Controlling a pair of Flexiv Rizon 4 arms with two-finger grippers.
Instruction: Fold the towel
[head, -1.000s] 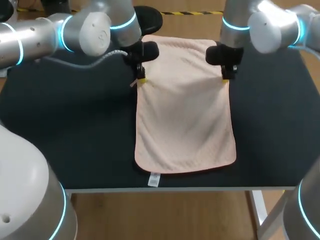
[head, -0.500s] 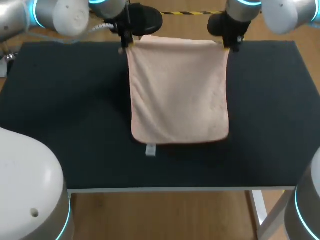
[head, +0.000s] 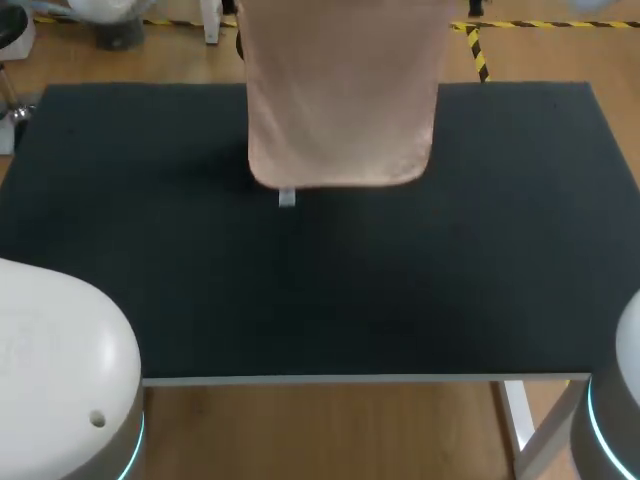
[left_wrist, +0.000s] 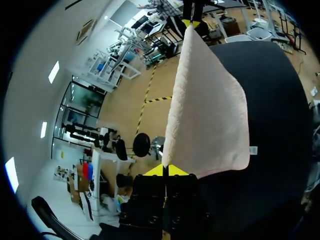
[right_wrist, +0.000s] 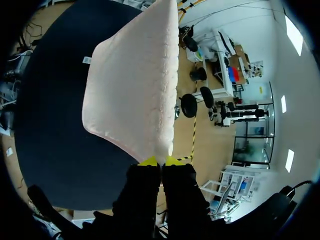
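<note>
The pale pink towel (head: 340, 100) hangs lifted over the far half of the black table (head: 320, 300), its lower edge free with a small white label (head: 287, 198) dangling at the left corner. Both grippers are above the head view's frame. In the left wrist view my left gripper (left_wrist: 165, 170) is shut on one upper corner of the towel (left_wrist: 210, 115), and my right gripper (left_wrist: 192, 22) pinches the far corner. In the right wrist view my right gripper (right_wrist: 161, 161) is shut on its corner of the towel (right_wrist: 135, 90), which stretches away ahead of the fingers.
The dark tabletop lies bare under the towel. White rounded robot bases stand at the front left (head: 60, 370) and front right (head: 620, 400) of the table.
Both arms have raised the towel and carried it toward the far edge, leaving the head view. The towel's lower edge has slid from near the front edge to the far half.
</note>
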